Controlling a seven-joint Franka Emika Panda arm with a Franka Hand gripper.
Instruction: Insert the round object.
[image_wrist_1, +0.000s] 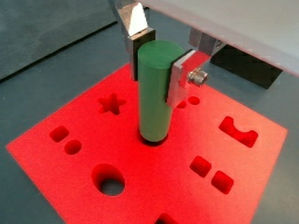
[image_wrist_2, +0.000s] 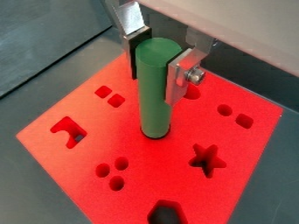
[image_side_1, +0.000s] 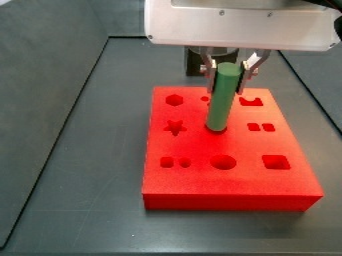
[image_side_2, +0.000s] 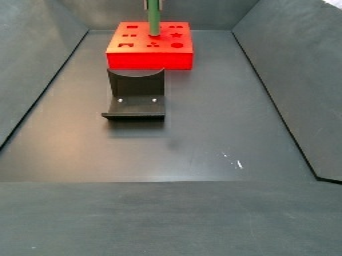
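Hand is clamped on the top end of the green peg, silver fingers pressing it from both sides, so the peg hangs upright with its lower end just going into a hole. Peg sits over the middle of the red block; in both wrist views its bottom looks just below the red surface, how deep can't be told. Round hole is in the middle, around the peg tip, so my guess is it is lined up but the insert is not done. Other cutouts, star, small squares, a notched slot, are likely for other shapes. Block rests on the dark table; the fixture stands just in front of it in a side view, unused. No brands, labels or readable writing anywhere.
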